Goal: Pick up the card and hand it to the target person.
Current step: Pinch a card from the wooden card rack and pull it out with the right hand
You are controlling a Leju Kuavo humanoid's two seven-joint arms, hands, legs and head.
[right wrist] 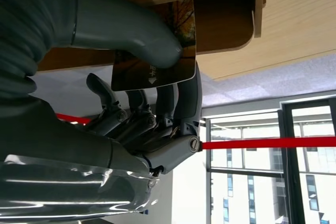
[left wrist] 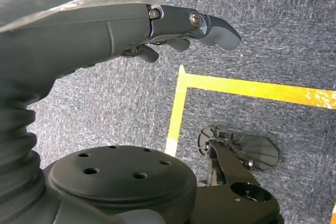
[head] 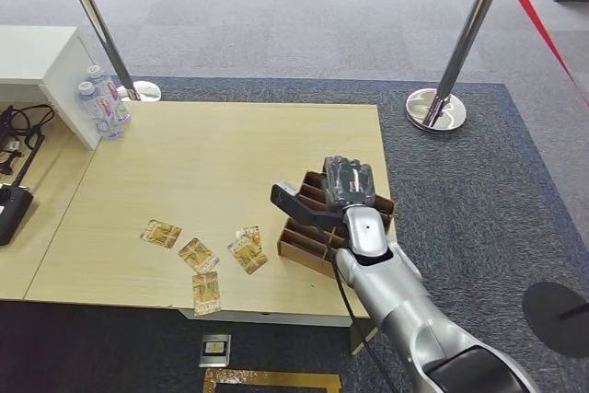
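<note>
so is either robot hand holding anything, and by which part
The right robot hand pinches a card by one end, thumb on one face and fingers behind it. The left robot hand holds nothing.

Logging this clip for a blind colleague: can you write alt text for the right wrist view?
The right hand pinches a card with an autumn-tree print between its thick grey thumb and darker fingers, close against a brown wooden holder on a light wood table. Behind it are a red barrier belt and large windows.
</note>
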